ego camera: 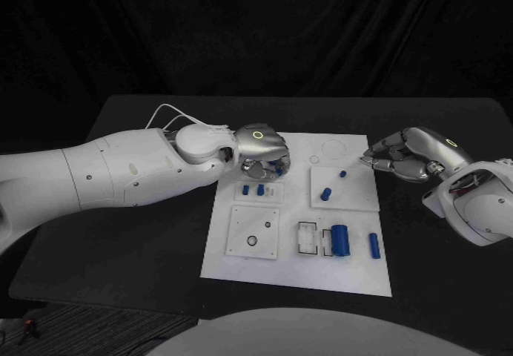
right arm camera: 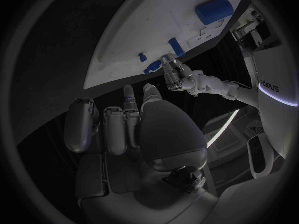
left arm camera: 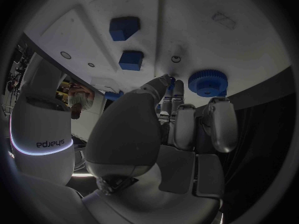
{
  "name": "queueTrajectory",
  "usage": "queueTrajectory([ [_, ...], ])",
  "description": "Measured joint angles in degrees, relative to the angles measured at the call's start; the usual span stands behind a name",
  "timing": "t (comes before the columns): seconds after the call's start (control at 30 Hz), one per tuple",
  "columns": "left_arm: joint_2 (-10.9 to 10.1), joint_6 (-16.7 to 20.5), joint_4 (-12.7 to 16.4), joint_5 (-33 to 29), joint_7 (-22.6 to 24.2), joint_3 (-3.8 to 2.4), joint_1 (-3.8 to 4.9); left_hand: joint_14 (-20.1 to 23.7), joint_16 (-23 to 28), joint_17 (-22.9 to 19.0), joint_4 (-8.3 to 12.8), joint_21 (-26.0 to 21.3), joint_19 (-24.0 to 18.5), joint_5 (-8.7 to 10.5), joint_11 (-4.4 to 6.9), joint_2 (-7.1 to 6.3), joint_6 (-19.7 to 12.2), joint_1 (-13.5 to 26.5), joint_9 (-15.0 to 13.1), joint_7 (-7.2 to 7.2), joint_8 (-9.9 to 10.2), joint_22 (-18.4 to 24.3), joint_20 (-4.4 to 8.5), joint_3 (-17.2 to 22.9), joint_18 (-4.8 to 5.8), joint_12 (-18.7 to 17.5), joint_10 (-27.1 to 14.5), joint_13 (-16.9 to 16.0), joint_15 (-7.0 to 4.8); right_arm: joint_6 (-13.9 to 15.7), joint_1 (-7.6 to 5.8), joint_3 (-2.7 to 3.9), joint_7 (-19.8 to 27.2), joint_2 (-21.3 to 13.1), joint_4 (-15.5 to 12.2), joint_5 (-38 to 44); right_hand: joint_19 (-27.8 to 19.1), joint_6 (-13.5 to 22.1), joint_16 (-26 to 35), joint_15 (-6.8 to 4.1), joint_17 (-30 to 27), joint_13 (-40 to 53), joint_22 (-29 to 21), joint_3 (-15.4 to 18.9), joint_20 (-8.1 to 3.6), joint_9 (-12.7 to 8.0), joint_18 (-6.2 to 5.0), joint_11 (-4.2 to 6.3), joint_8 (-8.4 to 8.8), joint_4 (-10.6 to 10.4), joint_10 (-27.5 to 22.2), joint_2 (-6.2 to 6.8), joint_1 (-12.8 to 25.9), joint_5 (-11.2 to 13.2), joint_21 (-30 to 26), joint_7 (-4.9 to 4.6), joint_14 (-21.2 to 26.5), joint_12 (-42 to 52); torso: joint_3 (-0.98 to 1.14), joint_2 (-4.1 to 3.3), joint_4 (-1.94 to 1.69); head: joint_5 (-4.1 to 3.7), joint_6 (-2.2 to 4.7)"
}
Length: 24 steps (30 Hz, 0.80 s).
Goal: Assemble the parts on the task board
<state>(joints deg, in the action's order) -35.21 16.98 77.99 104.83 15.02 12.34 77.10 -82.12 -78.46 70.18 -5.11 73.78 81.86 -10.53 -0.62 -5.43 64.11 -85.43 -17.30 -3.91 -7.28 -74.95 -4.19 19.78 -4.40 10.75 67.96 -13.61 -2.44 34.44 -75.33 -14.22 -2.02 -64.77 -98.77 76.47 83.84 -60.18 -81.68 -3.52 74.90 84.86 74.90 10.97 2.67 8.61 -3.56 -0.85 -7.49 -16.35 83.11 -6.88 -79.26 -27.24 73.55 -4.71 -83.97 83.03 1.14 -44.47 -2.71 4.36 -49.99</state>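
The white task board (ego camera: 294, 274) lies in the middle of the black table (ego camera: 128, 245), and everything else sits relative to it. The left hand (ego camera: 260, 148) hangs over the board's far left corner, fingers curled downward close to a blue gear (left arm camera: 208, 82) that rests on the board there. Whether the fingertips actually grip anything I cannot tell. Two small blue blocks (ego camera: 252, 190) stand on the board just nearer than that hand. The right hand (ego camera: 411, 154) hovers at the board's far right edge, fingers curled in. A large blue cylinder (ego camera: 340, 239) lies in the board's near right area, with a slim blue pin (ego camera: 374, 245) beside it.
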Motion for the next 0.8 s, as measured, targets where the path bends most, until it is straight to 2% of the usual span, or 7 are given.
queueTrajectory([
  [0.17, -2.5, 0.93, 2.4, 0.02, -0.12, -0.01, 0.19, 0.0, 0.27, -0.86, 0.16, -0.46, 0.0, 3.51, 0.12, 0.13, -0.35, -0.11, 0.72, 0.12, 1.49, 0.0, 0.0, 0.16, 0.0, -2.1, 0.11, 1.17, 0.0, -0.15, 0.0, 0.0, -0.03, 0.08, 0.28, -0.21, 0.0, 0.0, 0.0, 0.05, 0.0, 0.0, 0.0, 0.0, 0.0, 0.0, 0.0, 0.0, 0.0, 0.0, 0.0, 0.0, 0.0, 0.0, -0.22, 0.0, 0.05, 0.0, -0.01, 0.08, -0.07, 0.1, 0.0],
  [0.23, -3.13, 1.09, 2.89, 0.02, -0.22, 0.02, 0.46, 0.0, 0.39, -1.08, 0.16, -0.67, 0.0, 4.04, 0.12, 0.14, -0.35, -0.11, 0.89, 0.12, 1.68, 0.0, 0.0, 0.16, 0.0, -2.25, 0.12, 1.35, 0.0, -0.2, 0.0, 0.0, -0.04, 0.09, 0.37, -0.26, 0.0, 0.0, 0.0, 0.08, 0.0, 0.0, 0.0, 0.0, 0.0, 0.0, 0.0, 0.0, 0.0, 0.0, 0.0, 0.0, 0.0, 0.0, -0.22, 0.0, 0.08, 0.0, 0.0, 0.09, -0.08, 0.14, 0.0],
  [0.37, -5.06, 1.63, 4.31, 0.03, -0.74, 0.0, 2.01, 0.0, 0.39, -1.09, -0.16, -0.82, 0.0, 4.56, 0.12, 0.35, -0.87, 0.1, 1.22, 0.22, 2.34, 0.01, 0.0, 0.63, 0.0, -3.1, 0.12, 1.66, 0.0, -0.33, 0.01, 0.0, -0.08, 0.07, 0.67, -0.35, 0.0, 0.0, 0.0, 0.09, 0.0, 0.0, 0.01, 0.0, 0.0, 0.0, 0.0, 0.0, 0.0, 0.0, 0.0, 0.0, 0.0, 0.0, -0.22, 0.0, 0.09, 0.01, 0.02, 0.17, -0.11, 0.09, 0.0],
  [0.47, -5.9, 1.74, 4.89, 0.03, -1.06, -0.07, 2.63, 0.0, 0.39, -0.9, -0.32, -0.82, 0.0, 4.94, 0.12, 0.34, -1.37, 0.11, 1.5, 0.32, 2.63, 0.01, 0.0, 0.79, 0.0, -3.55, 0.12, 1.9, 0.0, -0.42, 0.02, -0.01, -0.1, 0.09, 0.91, -0.38, 0.0, 0.0, 0.0, 0.1, 0.0, 0.0, 0.05, 0.0, 0.0, 0.0, 0.0, -0.01, 0.0, 0.0, -0.01, 0.0, 0.0, 0.0, -0.22, 0.0, 0.09, 0.02, 0.04, 0.24, -0.15, 0.27, 0.0],
  [0.6, -6.56, 1.65, 5.42, 0.04, -1.38, -0.04, 2.93, 0.0, 0.39, -0.9, -0.67, -0.82, 0.0, 6.23, 0.34, 0.21, -1.37, 1.02, 1.66, 0.32, 2.98, 0.01, 0.0, 1.12, 0.0, -3.94, -0.07, 2.08, 0.0, -0.55, 0.21, -0.01, -0.13, 0.14, 1.01, -0.44, 0.0, 0.0, 0.0, 0.1, 0.0, 0.0, 0.04, 0.0, 0.0, 0.0, 0.0, -0.01, 0.0, 0.0, -0.01, 0.0, 0.0, 0.0, -0.22, 0.0, 0.1, 0.01, 0.03, 0.27, -0.15, 0.73, 0.0],
  [0.8, -7.39, 1.02, 5.68, 0.04, -1.77, -0.01, 3.0, 0.0, 0.39, -1.04, -1.23, -0.99, -0.01, 6.71, 0.5, -0.26, -1.58, 1.64, 1.76, 0.53, 3.01, 0.01, 0.0, 0.88, 0.0, -4.38, 0.11, 2.21, 0.0, -0.74, 0.5, 0.0, -0.16, 0.0, 1.01, -0.49, 0.0, 0.0, 0.0, 0.1, 0.0, 0.0, 0.04, 0.0, 0.0, 0.0, 0.0, -0.19, 0.0, 0.0, -0.2, 0.26, -0.26, 0.0, -0.44, 0.0, 0.09, -0.44, -0.1, 0.18, -0.1, 0.97, 0.0],
])
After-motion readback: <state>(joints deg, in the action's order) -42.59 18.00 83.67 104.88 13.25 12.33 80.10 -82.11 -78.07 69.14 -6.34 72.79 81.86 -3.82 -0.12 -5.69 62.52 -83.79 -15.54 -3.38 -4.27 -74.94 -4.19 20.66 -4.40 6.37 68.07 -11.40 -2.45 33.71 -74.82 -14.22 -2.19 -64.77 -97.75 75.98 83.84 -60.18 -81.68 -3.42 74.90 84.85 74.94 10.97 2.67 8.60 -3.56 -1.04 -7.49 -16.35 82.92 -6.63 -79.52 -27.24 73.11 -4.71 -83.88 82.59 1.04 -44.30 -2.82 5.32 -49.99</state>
